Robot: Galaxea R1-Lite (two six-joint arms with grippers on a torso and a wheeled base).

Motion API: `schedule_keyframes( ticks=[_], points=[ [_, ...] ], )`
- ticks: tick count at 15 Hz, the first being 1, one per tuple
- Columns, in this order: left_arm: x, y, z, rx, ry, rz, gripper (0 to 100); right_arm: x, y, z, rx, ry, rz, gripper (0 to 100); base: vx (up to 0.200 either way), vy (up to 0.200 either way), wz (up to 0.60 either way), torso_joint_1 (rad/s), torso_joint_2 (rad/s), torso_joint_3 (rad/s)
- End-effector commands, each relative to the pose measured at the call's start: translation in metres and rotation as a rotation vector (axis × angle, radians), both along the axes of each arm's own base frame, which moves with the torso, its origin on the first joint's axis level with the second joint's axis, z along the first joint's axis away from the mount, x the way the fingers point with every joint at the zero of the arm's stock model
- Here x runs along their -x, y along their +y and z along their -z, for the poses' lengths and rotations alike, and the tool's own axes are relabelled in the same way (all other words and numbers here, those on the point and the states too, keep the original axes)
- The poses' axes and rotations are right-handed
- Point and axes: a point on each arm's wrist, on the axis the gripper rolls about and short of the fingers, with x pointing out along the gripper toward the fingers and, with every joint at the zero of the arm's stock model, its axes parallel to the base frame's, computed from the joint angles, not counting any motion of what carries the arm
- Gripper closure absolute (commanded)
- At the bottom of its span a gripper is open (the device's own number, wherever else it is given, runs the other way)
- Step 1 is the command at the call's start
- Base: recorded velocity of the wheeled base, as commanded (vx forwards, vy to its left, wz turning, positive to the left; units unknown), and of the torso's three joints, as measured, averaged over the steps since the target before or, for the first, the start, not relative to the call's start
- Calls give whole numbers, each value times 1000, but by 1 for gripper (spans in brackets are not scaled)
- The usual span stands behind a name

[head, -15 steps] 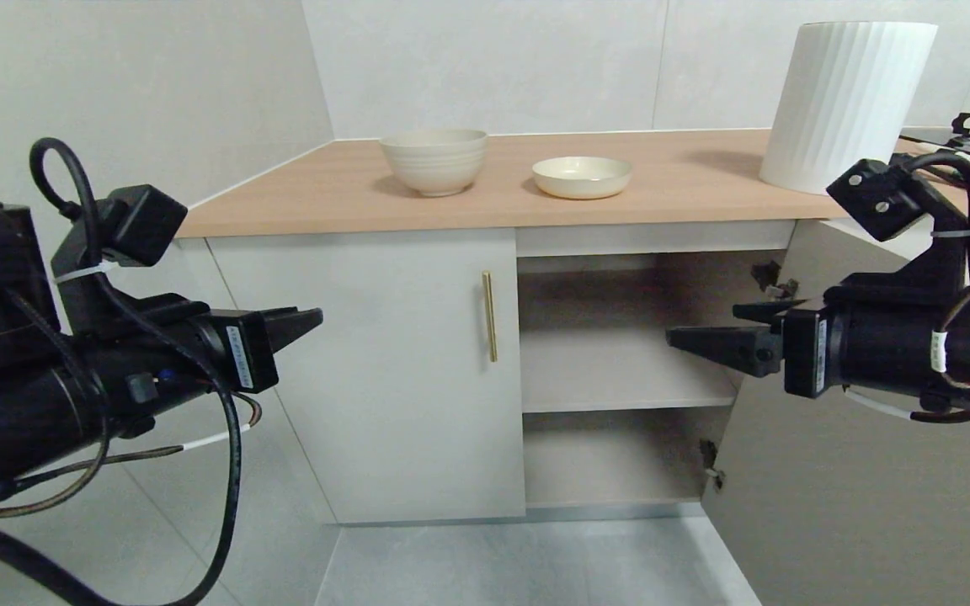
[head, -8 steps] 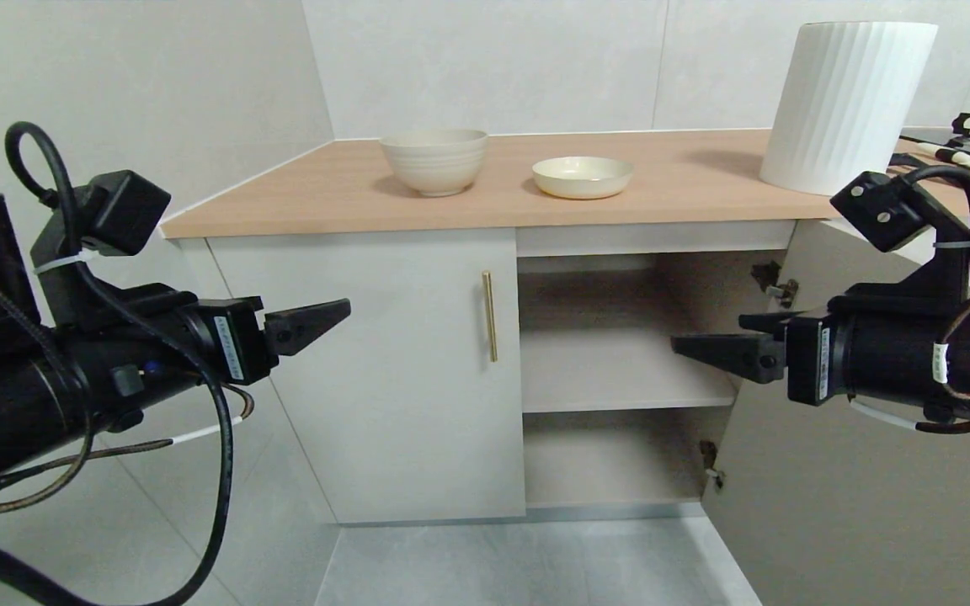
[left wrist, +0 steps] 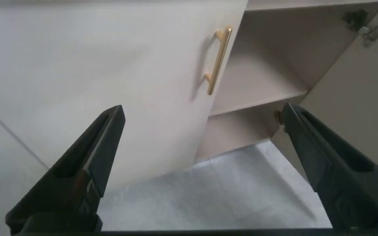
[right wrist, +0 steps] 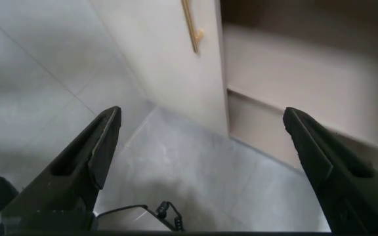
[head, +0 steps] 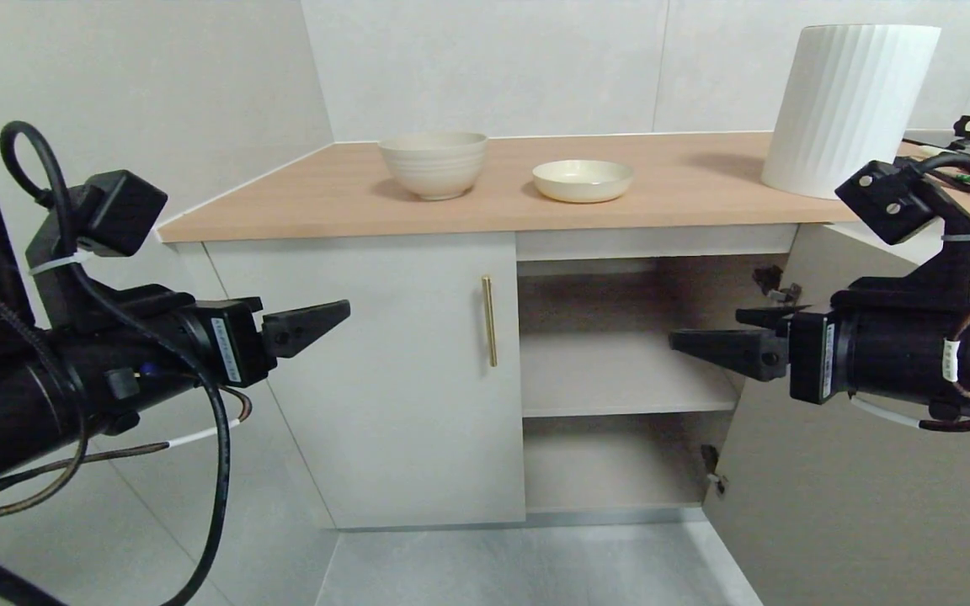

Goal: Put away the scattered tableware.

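Cream ribbed bowl (head: 434,162) and shallow smooth dish (head: 583,179) sit apart on the wood-grain table (head: 704,189), upper centre.
Black wedge-fingered left hand (head: 304,313) and right hand (head: 704,328) hover spread at mid-frame sides, before the matte white cabinet (head: 384,379).

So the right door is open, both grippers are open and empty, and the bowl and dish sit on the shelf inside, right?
No. The head view shows the bowl and dish on the counter, not on the shelf. The rest holds: the right door is open, and the left gripper and right gripper are open and empty.
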Motion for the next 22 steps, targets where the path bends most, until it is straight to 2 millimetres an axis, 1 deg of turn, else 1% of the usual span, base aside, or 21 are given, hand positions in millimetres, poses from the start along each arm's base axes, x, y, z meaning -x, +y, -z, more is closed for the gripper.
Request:
schedule_keyframes(
  ticks=[1,5,7,10,13,15,19,22],
  points=[
    [-1,0,1,-1,2,-1,0,0,0,-1,-1,-3,-1,0,200,0,0,-2,-7,7],
    [-1,0,0,1,-4,-2,0,1,1,-1,-2,-2,-7,0,200,0,0,8,5,-2],
    [4,2,-5,7,-21,-2,0,5,7,-2,-6,-9,-33,0,200,0,0,5,0,-2],
    [8,3,-8,12,-36,-2,0,7,13,-7,-43,-2,-50,0,0,0,0,0,0,0],
    [7,2,-7,11,-29,-3,0,1,17,-7,-74,-41,-26,0,0,0,0,0,0,0],
    [7,2,-7,11,-29,-3,0,-5,20,-6,-94,-44,21,0,0,0,0,0,0,0],
    [3,1,-4,16,-11,-3,0,-8,21,-4,-92,-46,48,0,0,0,0,0,0,0],
    [4,1,-8,39,-22,-6,0,-6,20,-5,-90,-55,48,0,0,0,0,0,0,0]
  ],
)
